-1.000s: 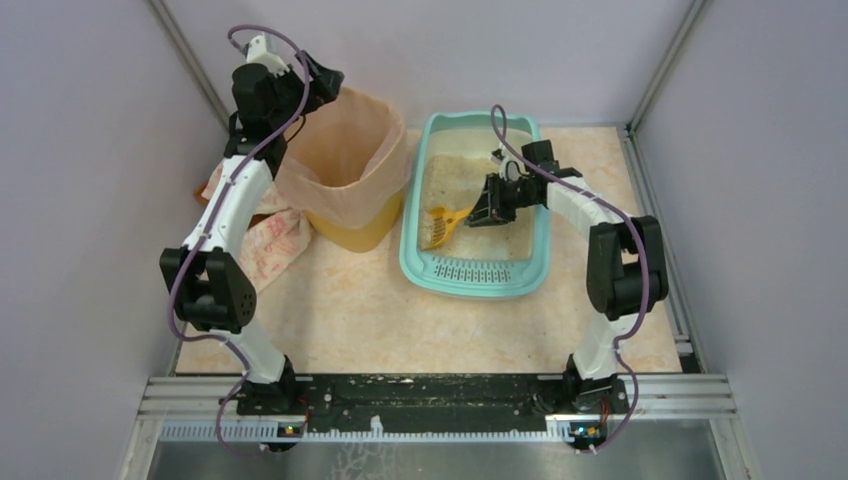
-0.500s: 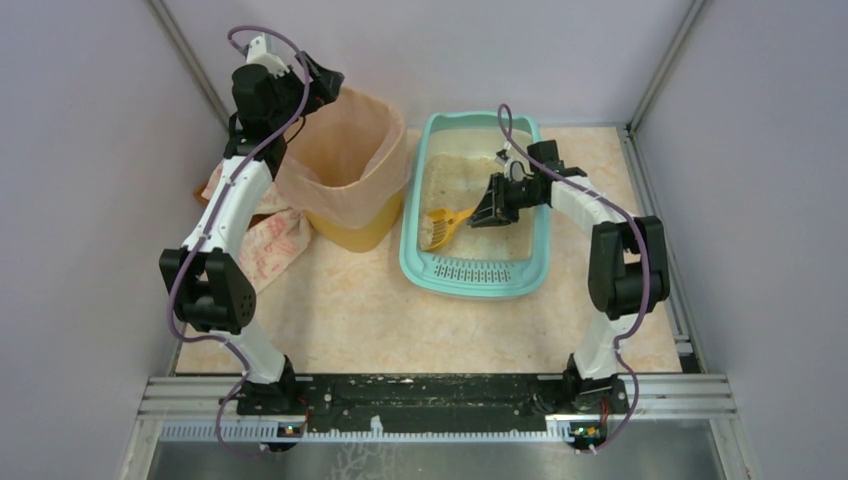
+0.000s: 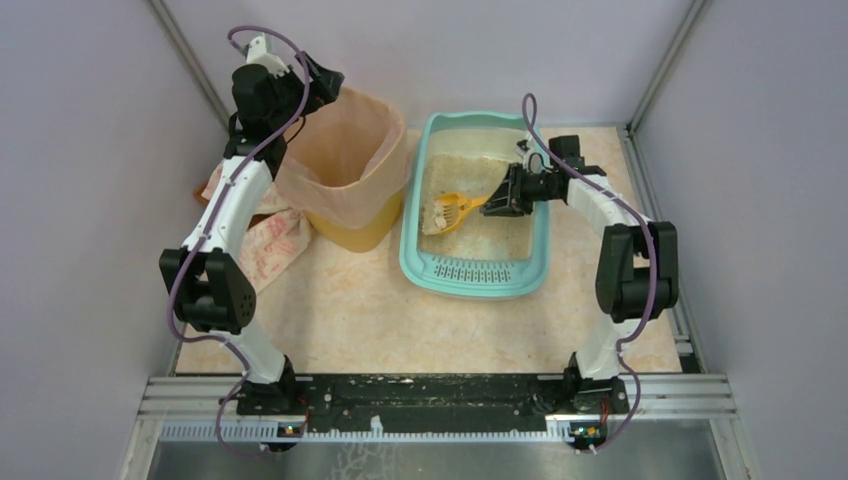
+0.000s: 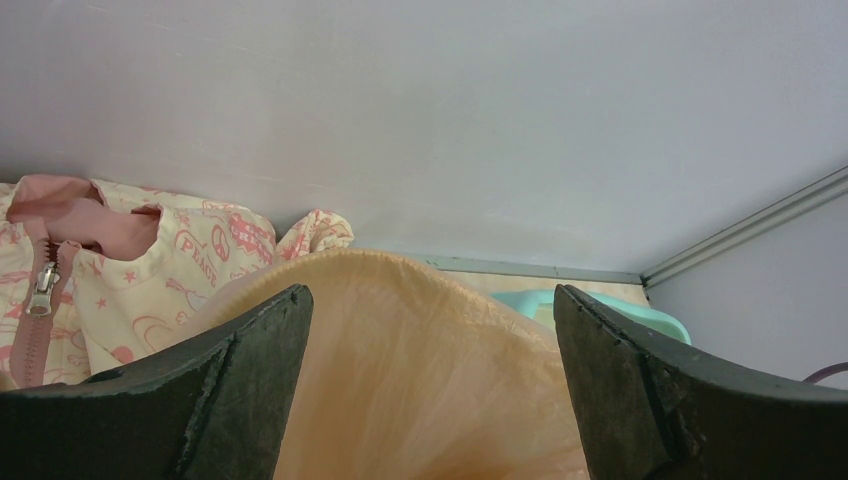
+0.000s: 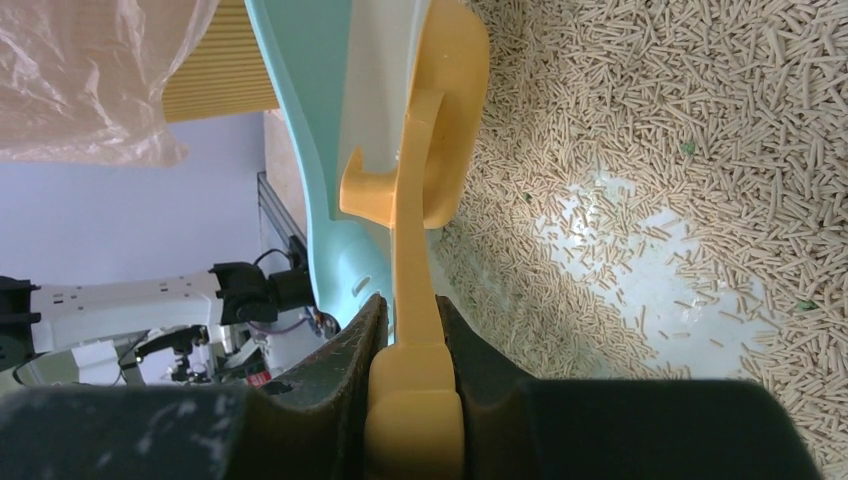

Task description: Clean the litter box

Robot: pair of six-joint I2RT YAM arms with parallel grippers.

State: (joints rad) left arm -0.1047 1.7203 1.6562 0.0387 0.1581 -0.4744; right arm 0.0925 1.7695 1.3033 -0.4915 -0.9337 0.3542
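Okay, right gripper (image 5: 408, 318): I see it pinching the yellow scoop (image 5: 440, 120) by its handle.
Scoop: head sits over the litter (image 5: 650, 120), close to the box's left wall; I can't tell if it touches.
Litter box (image 3: 470, 282): on the table toward the back, just right of the bin (image 3: 352, 236).
Left gripper (image 4: 430, 320): fingers spread wide, the bin's bag (image 4: 420, 400) rising between them.
Cloth (image 4: 120, 260): bunched up left of the bin, by my left arm.
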